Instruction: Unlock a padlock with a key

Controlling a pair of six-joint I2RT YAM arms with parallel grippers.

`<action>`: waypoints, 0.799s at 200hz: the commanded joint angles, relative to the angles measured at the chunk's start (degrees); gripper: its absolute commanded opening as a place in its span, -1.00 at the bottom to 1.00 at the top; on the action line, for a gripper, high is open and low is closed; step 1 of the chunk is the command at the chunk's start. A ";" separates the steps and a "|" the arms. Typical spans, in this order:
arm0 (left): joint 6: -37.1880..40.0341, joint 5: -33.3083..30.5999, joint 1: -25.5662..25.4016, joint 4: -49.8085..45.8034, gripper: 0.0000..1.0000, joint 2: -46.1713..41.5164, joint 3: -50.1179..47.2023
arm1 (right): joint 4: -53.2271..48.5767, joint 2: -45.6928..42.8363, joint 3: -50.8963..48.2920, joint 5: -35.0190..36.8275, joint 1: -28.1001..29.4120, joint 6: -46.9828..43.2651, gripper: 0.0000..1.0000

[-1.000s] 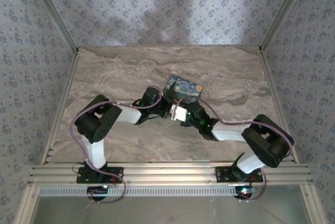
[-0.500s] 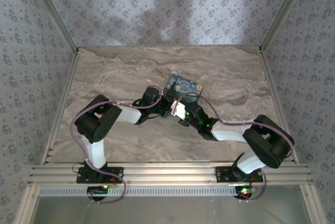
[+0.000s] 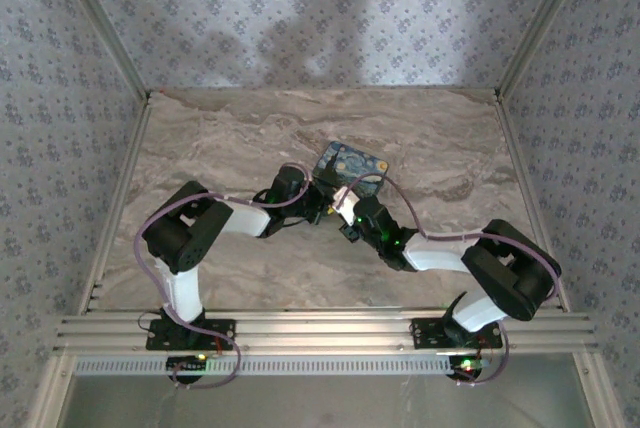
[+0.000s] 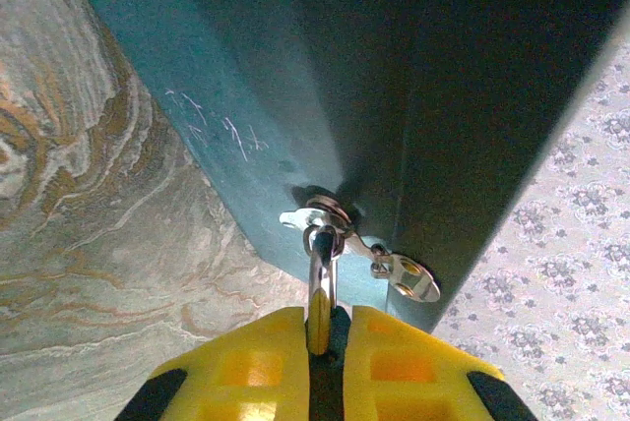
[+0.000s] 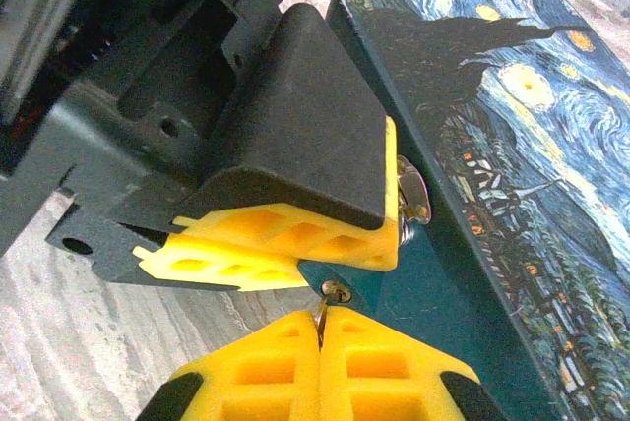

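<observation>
Left hand (image 4: 328,328) tight around padlock (image 4: 320,278), against tin (image 4: 295,96).

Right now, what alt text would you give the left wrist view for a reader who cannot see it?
The yellow-fingered left gripper is shut on the padlock by its dark body, and the thin silvery shackle loops through a small metal latch on the side of a teal tin. Marbled table lies left, floral wallpaper right.
</observation>
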 commanded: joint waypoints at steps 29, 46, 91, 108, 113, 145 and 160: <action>3.06 0.61 -0.32 -4.46 -0.20 -0.99 0.02 | 5.76 0.61 -1.80 -1.21 -1.00 6.97 -1.00; 5.44 -0.23 0.07 -7.91 -0.04 -2.12 -0.23 | 7.01 0.61 -3.10 -1.99 -1.53 10.40 -1.00; 8.51 -1.77 1.84 -11.08 0.16 -5.41 -2.01 | 9.73 0.51 -6.43 -7.40 -3.04 19.79 -1.00; 10.47 -2.48 2.59 -13.39 0.20 -6.91 -2.03 | 10.10 0.11 -7.37 -10.03 -3.94 23.45 -1.00; 11.13 -2.63 2.78 -14.17 0.21 -7.33 -1.99 | 10.40 0.02 -7.74 -10.85 -4.39 24.65 -1.00; 14.85 -3.80 4.41 -18.55 0.24 -10.34 -1.90 | 12.71 0.26 -9.36 -18.07 -7.74 33.07 -1.00; 16.85 -4.43 5.29 -20.86 0.26 -11.85 -1.74 | 13.10 0.42 -9.67 -21.11 -9.46 36.68 -1.00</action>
